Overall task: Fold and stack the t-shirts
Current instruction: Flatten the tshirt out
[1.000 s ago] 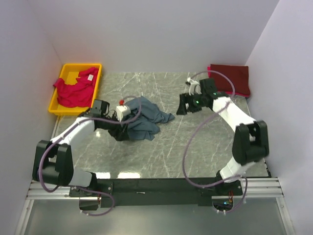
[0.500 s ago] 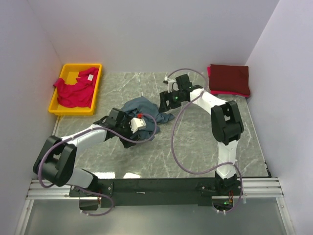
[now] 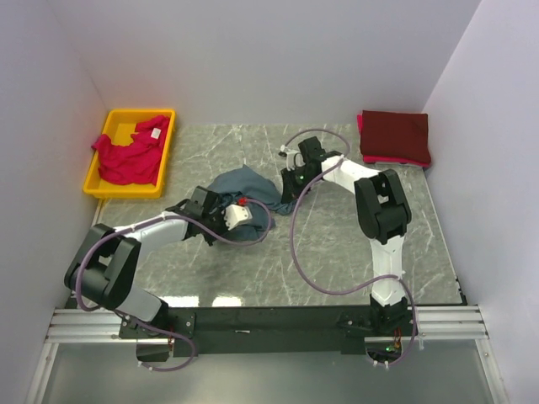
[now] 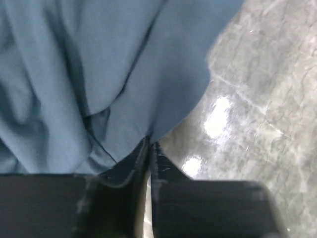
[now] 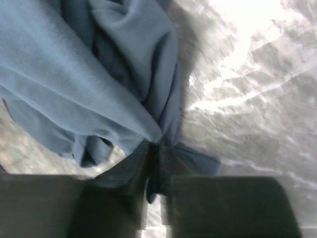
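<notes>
Pinching blue-grey t-shirt (image 4: 99, 74) tight: left gripper (image 4: 147, 154), right gripper (image 5: 156, 159).

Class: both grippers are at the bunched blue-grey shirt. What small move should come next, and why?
Probably draw the two apart with a slight lift: the left gripper and right gripper each pinch an edge of the slate blue-grey cloth t-shirt, which lies crumpled, not flat enough to fold.
</notes>
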`<state>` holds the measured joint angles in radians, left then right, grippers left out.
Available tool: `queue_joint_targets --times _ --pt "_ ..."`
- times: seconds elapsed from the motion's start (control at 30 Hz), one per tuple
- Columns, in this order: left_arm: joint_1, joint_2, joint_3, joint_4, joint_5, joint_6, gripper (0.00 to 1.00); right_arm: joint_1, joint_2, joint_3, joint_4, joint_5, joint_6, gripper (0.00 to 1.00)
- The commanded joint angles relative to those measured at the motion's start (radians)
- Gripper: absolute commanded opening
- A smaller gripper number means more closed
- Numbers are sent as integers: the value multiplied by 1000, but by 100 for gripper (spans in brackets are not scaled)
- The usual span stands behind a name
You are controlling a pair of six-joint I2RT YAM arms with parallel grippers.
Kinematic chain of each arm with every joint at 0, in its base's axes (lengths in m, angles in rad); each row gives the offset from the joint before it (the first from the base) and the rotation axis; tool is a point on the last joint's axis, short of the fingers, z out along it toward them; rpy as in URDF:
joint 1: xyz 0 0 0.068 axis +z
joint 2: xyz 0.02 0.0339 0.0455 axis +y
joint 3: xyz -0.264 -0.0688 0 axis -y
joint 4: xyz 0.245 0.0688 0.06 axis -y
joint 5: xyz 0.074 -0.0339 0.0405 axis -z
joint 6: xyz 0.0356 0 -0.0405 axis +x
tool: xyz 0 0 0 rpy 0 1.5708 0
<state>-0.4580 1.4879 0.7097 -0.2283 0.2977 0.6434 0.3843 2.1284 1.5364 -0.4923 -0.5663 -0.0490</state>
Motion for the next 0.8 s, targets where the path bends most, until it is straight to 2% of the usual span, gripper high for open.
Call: queue_joint_targets --times 0.0,0.03,0.07,0.2,0.3,0.5,0.67,0.77 --pt "45 -47 30 -101 0 9 1 -63 -59 -19 -77 40 -60 11" --pt "86 -72 31 -115 15 15 1 -87 -102 -47 -94 25 -74 3" --pt "110 -98 30 -135 55 27 1 -108 -126 -59 -103 11 -80 0" --pt "214 -234 46 -233 118 110 0 -243 -246 -111 -173 -44 -132 0" --pt "284 -268 68 -266 150 202 0 -330 -324 -139 -251 -84 -202 0" --pt "396 -245 194 -278 254 269 0 -453 -453 -139 -411 -124 -348 0" --pt "455 -248 289 -221 336 282 0 -528 -531 -56 -492 -127 -387 0" --pt "492 -281 295 -281 354 363 0 -570 -556 -22 -535 -124 -422 0"
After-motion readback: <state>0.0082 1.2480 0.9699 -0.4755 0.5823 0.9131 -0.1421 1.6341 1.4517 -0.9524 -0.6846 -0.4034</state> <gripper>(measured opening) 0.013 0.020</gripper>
